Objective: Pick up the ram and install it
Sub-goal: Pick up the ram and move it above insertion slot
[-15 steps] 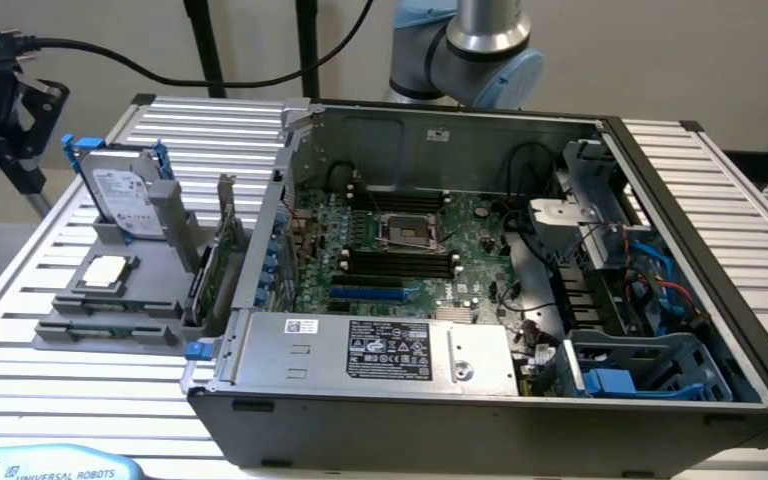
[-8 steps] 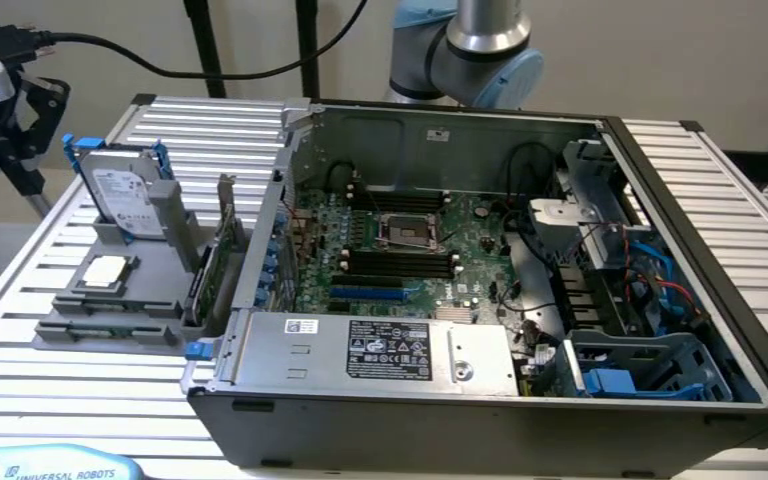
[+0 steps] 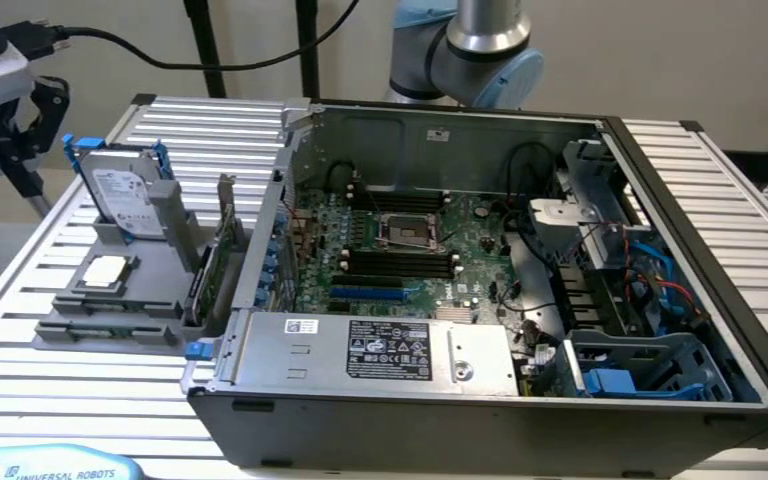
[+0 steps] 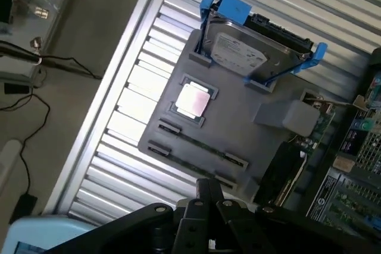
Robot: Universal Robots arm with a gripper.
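The ram [image 4: 201, 145] is a thin green stick standing on edge in a slot of the grey holder [image 4: 250, 123], beside the silver processor chip [image 4: 193, 99]. In the exterior view the ram [image 3: 107, 325] lies near the front of the holder [image 3: 157, 300], at the exterior view's left. My gripper [image 4: 208, 187] hangs well above the holder, shut, with nothing between its fingers. From the exterior view the gripper [image 3: 17, 120] is high at the far left, beyond the hard drive. The black memory slots [image 3: 398, 262] sit on the motherboard inside the open computer case [image 3: 491, 400].
A hard drive in a blue bracket [image 3: 131, 195] stands upright at the back of the holder. An upright card with a metal bracket [image 3: 224, 260] stands between the holder and the case. Everything rests on a slatted aluminium table [image 3: 37, 400]. Cables run inside the case at its right.
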